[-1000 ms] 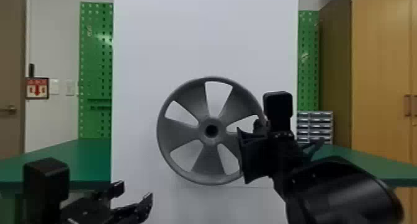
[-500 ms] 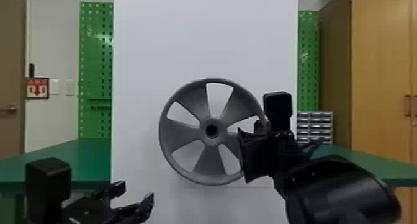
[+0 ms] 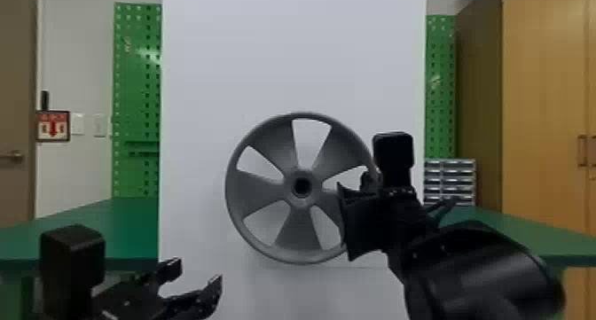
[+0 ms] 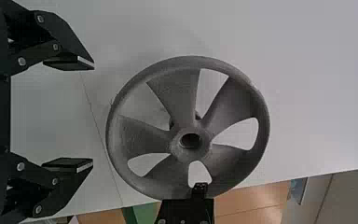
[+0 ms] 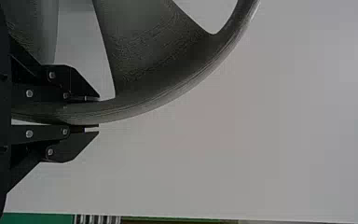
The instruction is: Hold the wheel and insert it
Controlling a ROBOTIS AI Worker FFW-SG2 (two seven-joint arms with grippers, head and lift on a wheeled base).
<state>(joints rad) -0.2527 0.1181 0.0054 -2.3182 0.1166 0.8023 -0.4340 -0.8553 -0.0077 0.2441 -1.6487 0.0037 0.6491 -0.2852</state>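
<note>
- Right fingers (image 5: 72,147) nipped tight on the rim of the spoked wheel (image 3: 297,230), upright before the white panel (image 3: 292,53)!
- Left fingers (image 4: 67,39) wide apart, empty.
- Danger: held at one side, an off-centre push could twist it and jam the hub (image 3: 289,188).

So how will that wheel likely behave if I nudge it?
The wheel looks stiff: broad spokes join a round rim, so it should barely flex. Its open gaps suggest it's fairly light for its size. Held at the rim by the right gripper, it may pivot if pushed opposite.
</note>
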